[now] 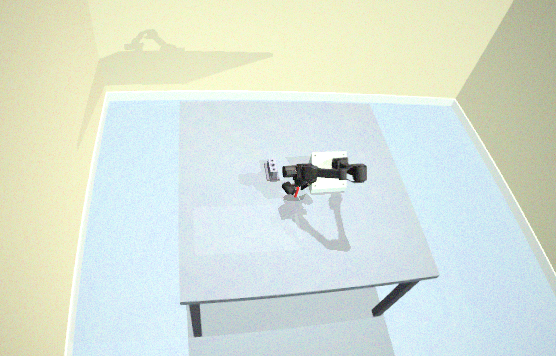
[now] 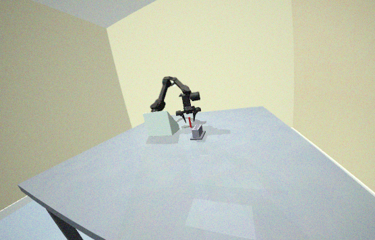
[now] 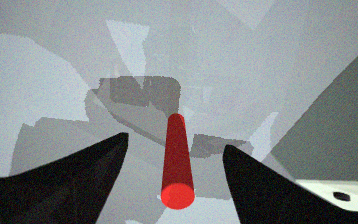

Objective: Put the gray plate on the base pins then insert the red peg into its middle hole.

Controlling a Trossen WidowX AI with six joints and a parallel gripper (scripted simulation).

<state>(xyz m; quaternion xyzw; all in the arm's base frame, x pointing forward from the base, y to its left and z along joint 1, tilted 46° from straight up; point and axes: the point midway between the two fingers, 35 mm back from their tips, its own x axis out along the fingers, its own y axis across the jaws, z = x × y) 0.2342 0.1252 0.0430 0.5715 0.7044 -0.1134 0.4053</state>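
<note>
The red peg (image 1: 296, 192) (image 2: 190, 123) (image 3: 177, 160) stands roughly upright on the table, leaning slightly in the exterior view. My gripper (image 2: 189, 121) (image 3: 177, 145) points down with its fingers around the peg's upper part. It is partly open, with a gap on both sides of the peg in the wrist view. The base (image 2: 203, 135) stands near the peg as a block on a thin dark foot. The gray plate (image 1: 272, 169) (image 2: 197, 127) appears to lie flat on top of it, with dark spots along it; its fine fit is too small to tell.
A pale green-white box (image 1: 329, 187) (image 2: 158, 124) (image 3: 325, 195) stands beside the peg, under the arm. The gray table (image 1: 242, 270) (image 2: 143, 175) bears everything, and the arm's shadow falls across it around the peg.
</note>
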